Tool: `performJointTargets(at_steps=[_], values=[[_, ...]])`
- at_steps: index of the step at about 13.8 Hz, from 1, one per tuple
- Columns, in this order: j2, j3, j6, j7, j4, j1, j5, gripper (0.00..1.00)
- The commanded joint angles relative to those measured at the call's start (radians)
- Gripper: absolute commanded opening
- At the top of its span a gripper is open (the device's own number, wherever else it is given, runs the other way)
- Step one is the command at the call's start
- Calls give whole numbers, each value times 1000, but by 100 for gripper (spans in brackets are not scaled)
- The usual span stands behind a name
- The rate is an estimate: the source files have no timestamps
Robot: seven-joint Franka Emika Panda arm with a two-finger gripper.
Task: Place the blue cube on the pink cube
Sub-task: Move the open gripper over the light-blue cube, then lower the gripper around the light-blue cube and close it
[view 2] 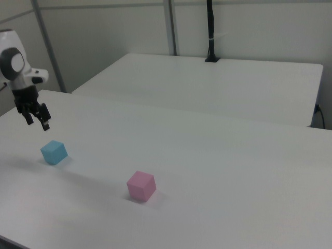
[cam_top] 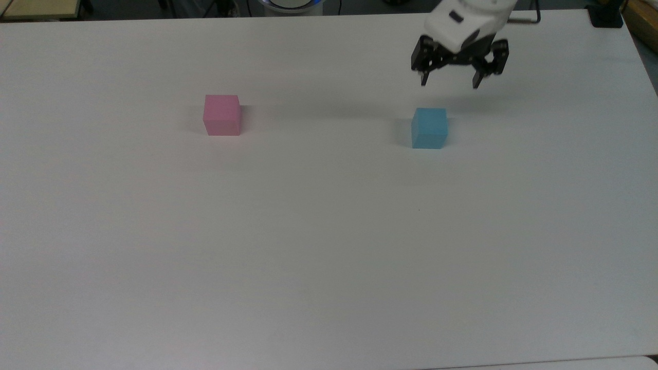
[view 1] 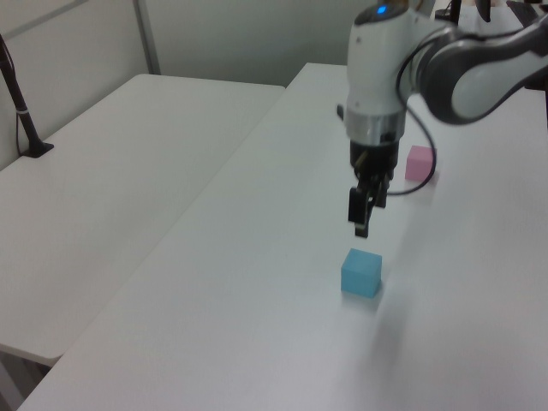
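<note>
Top view: I have the hand (cam_top: 448,80) hanging in the air with its two dark fingers (cam_top: 423,78) spread wide and nothing between them. It sits at about 1 o'clock from the blue cube (cam_top: 429,128), close to it but not touching, and its soft shadow falls across the white surface (cam_top: 329,246) just past the cube. The blue cube rests flat on the surface by itself. The pink cube (cam_top: 222,114) also rests flat, well apart from the blue one, at roughly 9 o'clock from it.

Left view: I see the white arm (view 1: 377,77) coming down from the upper right, the hand (view 1: 362,214) pointing at the surface with its fingertips just above the blue cube (view 1: 361,272), at 12 o'clock from it, with a clear gap between them. From this angle the fingers overlap, so I cannot judge their spread here. The pink cube (view 1: 419,162) lies farther back, at about 1 o'clock from the blue cube, partly behind the arm's thin cable.

Right view: the hand (view 2: 37,119) hovers at 11 o'clock from the blue cube (view 2: 54,152), fingers apart and empty. The pink cube (view 2: 141,185) sits on the surface (view 2: 218,176) at about 4 o'clock from the blue one, well apart. A second white table (view 2: 218,83) stands behind.
</note>
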Motion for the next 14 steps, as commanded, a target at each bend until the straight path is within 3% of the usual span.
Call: performJointTargets(at_steps=[1, 11, 13, 14], values=[[70, -14, 79, 13, -23, 10, 13, 100], [107, -16, 269, 13, -160, 9, -14, 98], [107, -16, 280, 13, -166, 9, -14, 86], [107, -16, 281, 11, -166, 7, -14, 69]])
